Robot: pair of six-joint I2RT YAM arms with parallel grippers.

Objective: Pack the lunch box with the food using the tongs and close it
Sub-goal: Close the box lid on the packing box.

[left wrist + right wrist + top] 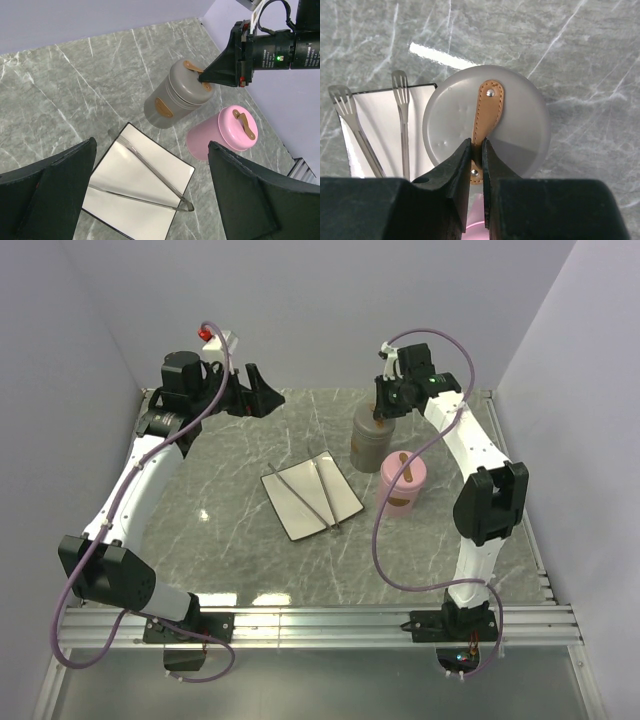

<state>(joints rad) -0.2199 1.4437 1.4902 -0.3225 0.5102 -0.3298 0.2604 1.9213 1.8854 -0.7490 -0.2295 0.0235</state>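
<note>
Grey marble-patterned table (230, 530), seen from above and behind two robot arms. At far left the left gripper (262, 392) hangs above the tabletop with its claw spread wide, holding nothing. In the centre a white square plate (295, 510) carries the tongs (322, 490), their two slim silver arms joined at the near end (the slotted tips point toward the far side, close to the canisters). Just right of the plate stands a grey canister (368, 445), lid on, with a tan leather strap (487, 107) across the top. The right gripper (476, 145) reaches down from above, its claw pinching that strap. A pink canister (400, 490) with a matching strap stands just beside the grey one, nearer and to the right.
</note>
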